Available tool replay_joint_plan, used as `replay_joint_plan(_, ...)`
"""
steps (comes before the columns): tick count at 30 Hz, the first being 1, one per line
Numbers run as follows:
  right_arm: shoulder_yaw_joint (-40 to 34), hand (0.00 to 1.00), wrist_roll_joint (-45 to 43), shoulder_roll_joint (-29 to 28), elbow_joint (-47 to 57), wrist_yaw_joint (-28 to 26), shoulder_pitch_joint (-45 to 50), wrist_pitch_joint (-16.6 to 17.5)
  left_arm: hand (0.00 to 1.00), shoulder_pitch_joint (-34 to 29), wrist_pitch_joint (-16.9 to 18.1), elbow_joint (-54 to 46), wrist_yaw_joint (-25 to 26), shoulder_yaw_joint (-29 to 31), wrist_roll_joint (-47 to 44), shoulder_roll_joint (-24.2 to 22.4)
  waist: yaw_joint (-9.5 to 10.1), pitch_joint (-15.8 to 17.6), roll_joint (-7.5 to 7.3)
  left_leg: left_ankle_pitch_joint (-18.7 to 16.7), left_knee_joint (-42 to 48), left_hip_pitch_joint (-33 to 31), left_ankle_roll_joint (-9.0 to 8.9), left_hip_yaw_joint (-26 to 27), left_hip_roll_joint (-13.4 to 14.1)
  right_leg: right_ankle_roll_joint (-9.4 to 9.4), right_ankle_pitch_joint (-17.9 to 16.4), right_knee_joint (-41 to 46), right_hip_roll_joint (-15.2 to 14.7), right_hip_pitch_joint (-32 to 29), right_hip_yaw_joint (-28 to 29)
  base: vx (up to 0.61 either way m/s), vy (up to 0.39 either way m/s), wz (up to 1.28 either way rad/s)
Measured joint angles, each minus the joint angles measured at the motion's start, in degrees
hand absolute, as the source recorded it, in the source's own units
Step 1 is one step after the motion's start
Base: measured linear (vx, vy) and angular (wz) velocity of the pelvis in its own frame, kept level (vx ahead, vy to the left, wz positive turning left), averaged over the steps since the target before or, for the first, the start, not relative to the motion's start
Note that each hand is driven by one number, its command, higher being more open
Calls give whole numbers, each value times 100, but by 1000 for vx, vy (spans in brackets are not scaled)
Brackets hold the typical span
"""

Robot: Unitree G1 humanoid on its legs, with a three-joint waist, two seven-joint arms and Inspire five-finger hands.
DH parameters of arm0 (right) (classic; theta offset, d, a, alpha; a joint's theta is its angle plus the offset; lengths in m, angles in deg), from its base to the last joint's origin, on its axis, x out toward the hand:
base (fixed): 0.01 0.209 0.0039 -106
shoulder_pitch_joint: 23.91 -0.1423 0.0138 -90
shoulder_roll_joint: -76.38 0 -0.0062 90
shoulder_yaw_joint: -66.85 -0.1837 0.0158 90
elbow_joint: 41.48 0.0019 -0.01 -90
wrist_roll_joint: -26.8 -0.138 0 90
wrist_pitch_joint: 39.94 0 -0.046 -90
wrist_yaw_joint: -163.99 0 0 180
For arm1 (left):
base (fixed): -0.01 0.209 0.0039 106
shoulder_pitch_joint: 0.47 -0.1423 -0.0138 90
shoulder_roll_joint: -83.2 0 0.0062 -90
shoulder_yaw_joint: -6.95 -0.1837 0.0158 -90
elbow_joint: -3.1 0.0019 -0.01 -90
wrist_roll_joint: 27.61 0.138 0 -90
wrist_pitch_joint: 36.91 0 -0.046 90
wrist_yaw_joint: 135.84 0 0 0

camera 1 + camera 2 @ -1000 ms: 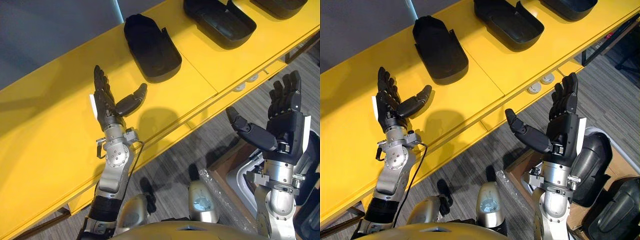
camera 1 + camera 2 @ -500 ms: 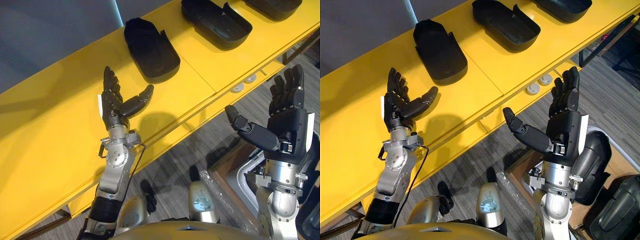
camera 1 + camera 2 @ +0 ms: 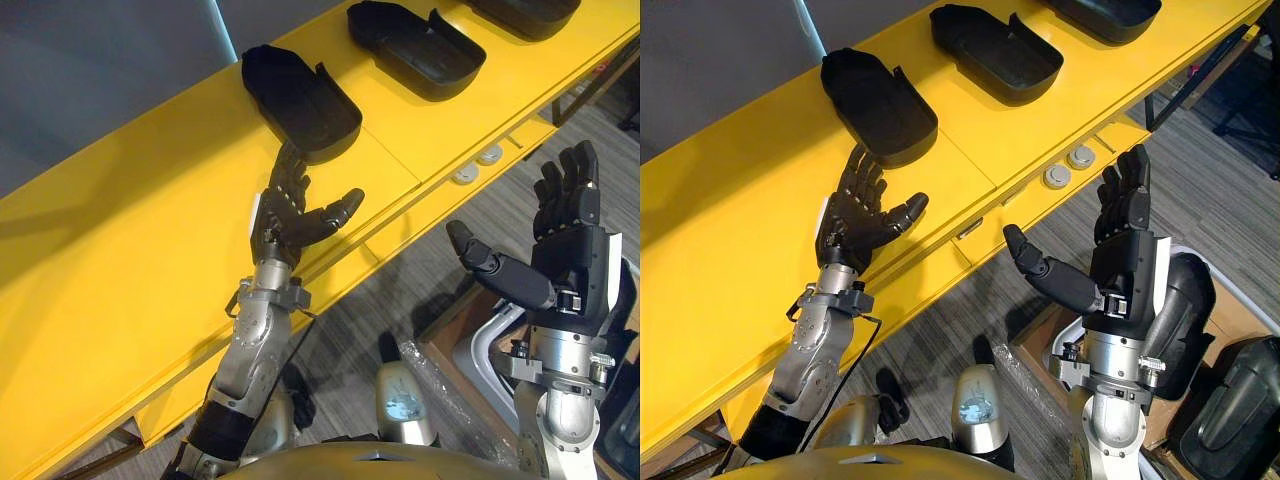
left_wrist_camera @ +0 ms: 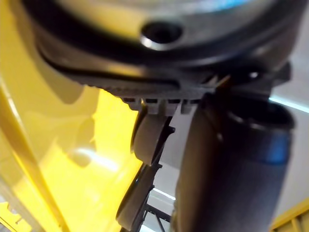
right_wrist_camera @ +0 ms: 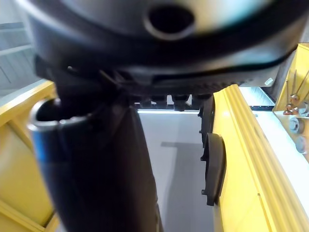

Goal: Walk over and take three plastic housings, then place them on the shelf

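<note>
Three black plastic housings lie in a row on the yellow shelf (image 3: 120,240): the nearest housing (image 3: 300,100), a second housing (image 3: 415,48) to its right, and a third housing (image 3: 525,10) at the view's top edge. My left hand (image 3: 290,215) hovers open over the shelf, its fingertips just short of the nearest housing, holding nothing. My right hand (image 3: 565,240) is raised off the shelf's front edge over the floor, open and empty, thumb spread to the left.
Round silver buttons (image 3: 1065,168) sit on the shelf's front ledge. More black housings (image 3: 1240,410) lie in a box on the floor at lower right, beside a brown cardboard edge (image 3: 1035,345). Grey plank flooring lies below the shelf.
My left hand has moved right along the shelf toward the nearest housing. The right hand has hardly shifted. The camera has shifted slightly.
</note>
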Motion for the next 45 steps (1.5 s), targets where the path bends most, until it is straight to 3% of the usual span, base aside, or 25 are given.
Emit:
replay_joint_plan(11,1,100,0,0,-11,-8,341,0,100,-35,0,-2,131,-16,42,0,-34,-54,85,-1,1,91,1,-5,-2,2,-2,60,6,32,47,-8,-1,-2)
replay_joint_plan(19,65,100,1,-4,-47,-62,454,91,100,-524,96,-350,1640,256,1279,-69,-23,-145,150,16,-20,190,-1,-123,-2,-10,-22,38,4,203,-69,-3,-9,6)
replay_joint_plan(20,98,100,4,-5,-57,-59,495,133,100,-674,212,-553,1872,362,1506,-67,-4,-179,154,24,-34,185,-10,-166,-3,-8,-24,3,2,233,-115,41,-49,44)
replay_joint_plan(21,423,100,6,-21,-188,144,558,150,100,-945,860,-1064,2154,582,1869,-67,148,-509,151,102,-168,205,-17,-338,-9,-25,-28,-141,-1,392,-339,50,-48,49)
replay_joint_plan(23,533,100,7,-77,-289,256,491,147,100,-939,1146,-1169,1921,575,1865,-63,248,-628,143,153,-226,204,-18,-370,-24,-32,-31,-143,-14,401,-410,40,-31,30)
replay_joint_plan(26,542,100,1,-162,-313,365,413,136,100,-972,1178,-1226,1736,443,1858,-66,290,-636,134,163,-237,220,-20,-386,-23,-33,-31,-156,-13,429,-431,3,-9,4)
replay_joint_plan(28,599,100,-280,-217,-588,548,296,-177,100,-1200,1174,-1224,909,176,1352,-40,282,-794,73,158,-361,354,-21,-313,-18,-7,-11,-371,-1,564,-410,4,0,-13)
replay_joint_plan(32,555,100,-335,-253,-963,644,379,-731,100,-1472,1140,-1225,-234,-243,556,14,285,-1002,8,112,-450,510,-57,-73,0,4,59,-536,28,615,-213,55,17,-29)
replay_joint_plan(35,360,100,-350,-293,-964,640,606,-858,100,-1608,1135,-1225,-840,-364,160,66,242,-1038,-14,4,-424,614,-66,256,29,46,206,-682,67,594,124,53,40,-52)
replay_joint_plan(41,-540,100,-790,-496,-957,632,1018,-746,100,-1628,1132,-1108,-1183,-427,-179,281,-13,-1279,-260,-285,-398,804,-106,976,128,212,332,-841,209,391,857,37,24,-69)
replay_joint_plan(45,-782,100,-1013,-514,-850,504,1532,-330,100,-1575,1132,-849,-1143,-582,-167,282,-304,-1354,-322,-455,-303,909,-173,1382,154,285,383,-854,265,280,1213,41,30,-49)
